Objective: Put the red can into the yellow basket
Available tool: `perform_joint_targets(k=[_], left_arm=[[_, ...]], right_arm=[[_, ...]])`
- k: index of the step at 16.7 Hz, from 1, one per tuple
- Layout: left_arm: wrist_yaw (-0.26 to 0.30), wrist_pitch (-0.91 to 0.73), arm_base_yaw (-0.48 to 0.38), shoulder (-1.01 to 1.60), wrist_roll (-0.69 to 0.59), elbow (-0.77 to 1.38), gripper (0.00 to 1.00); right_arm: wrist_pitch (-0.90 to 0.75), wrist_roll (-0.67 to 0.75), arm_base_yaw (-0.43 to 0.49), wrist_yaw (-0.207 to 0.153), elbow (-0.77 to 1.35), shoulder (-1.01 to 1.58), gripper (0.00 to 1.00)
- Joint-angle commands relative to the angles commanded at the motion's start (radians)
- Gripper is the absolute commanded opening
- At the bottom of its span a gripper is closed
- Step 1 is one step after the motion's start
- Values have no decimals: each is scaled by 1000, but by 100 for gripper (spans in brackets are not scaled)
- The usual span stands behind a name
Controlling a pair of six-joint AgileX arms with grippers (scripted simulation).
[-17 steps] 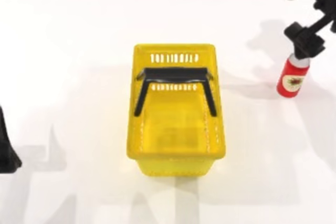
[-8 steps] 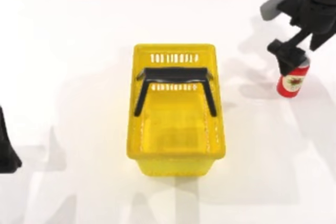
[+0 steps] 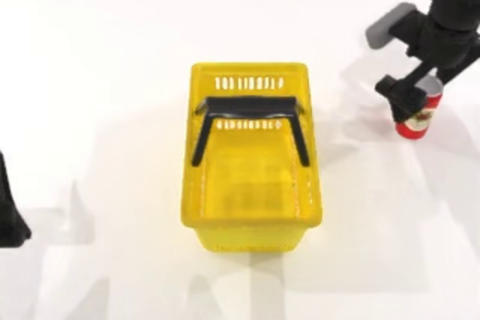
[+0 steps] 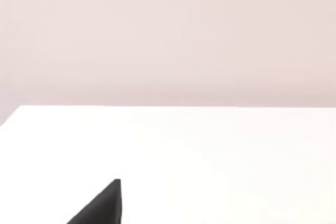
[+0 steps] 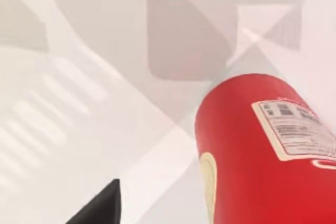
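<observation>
Your right gripper (image 3: 409, 100) hovered at the red can (image 3: 417, 118) (grip unclear, left arm parked), right of the yellow basket (image 3: 251, 219); next, you likely needed a firm clamp before lifting.

Yellow basket (image 3: 251, 157) sits mid-table, open top partly barred by black handle (image 3: 250, 110) lying across far half; near half of opening unobstructed. Bare white table (image 3: 105, 110) all round basket, wide lane between it and red can (image 3: 417, 119) at right. My right gripper (image 3: 403, 98) crowds can's top and left side. My left arm (image 3: 10, 215) parked at left edge, well apart from basket
</observation>
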Motion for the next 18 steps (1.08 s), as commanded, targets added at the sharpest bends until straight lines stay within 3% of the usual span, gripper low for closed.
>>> perform_joint_targets(k=[6, 18], left_arm=[[0, 0, 0, 0, 0, 0, 100], [0, 0, 0, 0, 0, 0, 100]], right_arm=[[46, 1, 1, 0, -43, 7, 100], [46, 1, 1, 0, -43, 7, 10]])
